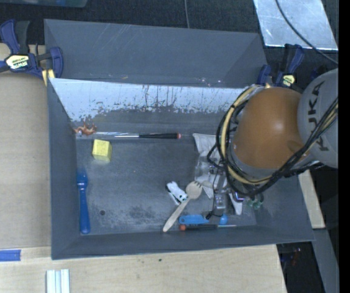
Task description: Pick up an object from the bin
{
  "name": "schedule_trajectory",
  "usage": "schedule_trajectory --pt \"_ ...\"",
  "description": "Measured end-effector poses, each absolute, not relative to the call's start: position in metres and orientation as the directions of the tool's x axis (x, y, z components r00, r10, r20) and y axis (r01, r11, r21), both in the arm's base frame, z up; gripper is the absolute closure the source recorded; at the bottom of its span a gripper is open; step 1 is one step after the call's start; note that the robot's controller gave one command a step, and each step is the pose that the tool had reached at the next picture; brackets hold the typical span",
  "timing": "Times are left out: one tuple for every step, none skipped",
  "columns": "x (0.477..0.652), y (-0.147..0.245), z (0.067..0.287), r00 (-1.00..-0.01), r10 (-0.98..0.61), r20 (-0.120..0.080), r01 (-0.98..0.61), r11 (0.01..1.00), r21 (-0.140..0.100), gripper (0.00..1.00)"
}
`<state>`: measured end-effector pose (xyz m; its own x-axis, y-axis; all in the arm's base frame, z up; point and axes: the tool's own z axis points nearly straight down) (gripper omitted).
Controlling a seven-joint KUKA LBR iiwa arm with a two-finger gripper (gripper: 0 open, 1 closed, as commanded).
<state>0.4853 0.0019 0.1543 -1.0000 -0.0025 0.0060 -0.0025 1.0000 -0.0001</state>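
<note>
"Blue marker (200, 220) — where is it lying?" one is asking.

"It is lying flat along the near wall of the bin (162, 246), toward the right corner. The gripper (218, 207) is hanging right over its right half. Whether the two are touching, I cannot tell."

"Is the gripper gaping or pinched closed?"

"Cannot tell — cables and the orange cover (266, 127) are crowding in above it."

"What is sitting nearest?"

"A wooden fork (178, 212) is lying slantwise, its handle ending just beside the marker's left end and its tines pointing up toward the gripper. A small white piece (176, 192) is lying just beside those tines. Farther out, a yellow block (101, 149), a black rod (153, 136) along the far wall and a blue-handled tool (83, 203) by the left wall are lying well apart."
</note>
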Motion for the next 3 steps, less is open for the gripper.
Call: schedule_trajectory --pt "0.487 0.002 0.159 -1.0 -0.002 -0.003 -0.002 1.0 0.0 0.0" --pt "0.485 0.005 0.072 -0.956 -0.293 -0.011 -0.293 0.956 -0.002 0.0" --pt "0.485 -0.002 0.111 -0.995 -0.102 -0.005 -0.102 0.995 -0.001 0.0"
